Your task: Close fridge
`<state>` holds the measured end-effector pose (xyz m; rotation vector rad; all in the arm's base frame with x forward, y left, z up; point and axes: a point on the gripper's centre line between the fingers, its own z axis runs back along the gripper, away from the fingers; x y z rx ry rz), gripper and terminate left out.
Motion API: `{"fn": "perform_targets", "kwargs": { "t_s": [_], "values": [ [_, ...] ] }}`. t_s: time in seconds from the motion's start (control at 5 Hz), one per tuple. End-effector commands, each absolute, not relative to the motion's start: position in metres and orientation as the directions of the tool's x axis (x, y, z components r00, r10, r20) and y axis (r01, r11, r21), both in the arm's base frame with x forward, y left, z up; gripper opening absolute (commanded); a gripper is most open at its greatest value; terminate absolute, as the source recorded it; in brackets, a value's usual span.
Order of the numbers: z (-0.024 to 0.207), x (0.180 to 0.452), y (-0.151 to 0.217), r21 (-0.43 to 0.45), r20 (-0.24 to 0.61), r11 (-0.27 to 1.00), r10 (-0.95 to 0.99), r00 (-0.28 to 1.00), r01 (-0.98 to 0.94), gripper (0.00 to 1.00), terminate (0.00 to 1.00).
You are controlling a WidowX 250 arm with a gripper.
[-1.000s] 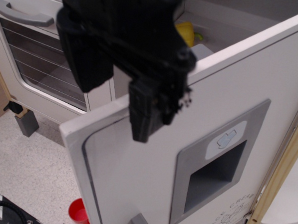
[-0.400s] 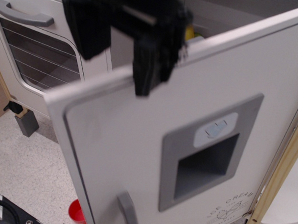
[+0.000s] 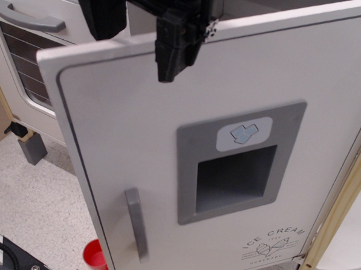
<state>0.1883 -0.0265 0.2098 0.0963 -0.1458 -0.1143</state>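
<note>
Across most of the view, the fridge door point(image 3: 227, 174) is being shown hanging partly open, swung out from hinges at the right. One door is being counted, carrying one grey recessed dispenser panel point(image 3: 236, 165), one grey vertical bar handle point(image 3: 136, 223) near its free left edge, and one "ICE CREAM" logo point(image 3: 274, 246) low on the right. The fridge itself is standing at the right of the scene, just beside the one white oven point(image 3: 33, 61), whose barred window and single horizontal grey handle point(image 3: 29, 16) are being seen at the upper left.

The black gripper point(image 3: 173, 44) is being held at the door's top edge, toward the free side. This placement is being judged as deliberate: a push far from the hinge turns the door with less effort, and contact at the top edge keeps the arm clear of the bar handle. One of the fingers point(image 3: 171, 56) is hanging over the front face, apparently touching it. The fingers are apart, the second being shown separately to the left, with a wide gap between them.

One small red cup point(image 3: 93, 257) is being glimpsed on the floor below the door's lower left corner. The door is being judged as not yet shut.
</note>
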Motion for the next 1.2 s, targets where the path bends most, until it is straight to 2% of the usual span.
{"fn": "perform_targets", "kwargs": {
  "t_s": [0.0,0.2,0.4,0.6,1.0],
  "values": [
    [0.228,0.180,-0.023,0.159,0.204,0.983,-0.120,0.971,0.088,1.00,0.00],
    [0.223,0.167,-0.034,0.178,0.189,0.978,-0.147,0.971,0.113,1.00,0.00],
    [0.209,0.150,-0.049,0.196,0.180,0.967,-0.200,0.963,0.164,1.00,0.00],
    [0.179,0.141,-0.060,0.191,0.137,0.969,-0.181,0.974,0.154,1.00,0.00],
    [0.119,0.137,-0.069,0.055,0.162,0.998,-0.011,0.987,0.002,1.00,0.00]
  ]
}}
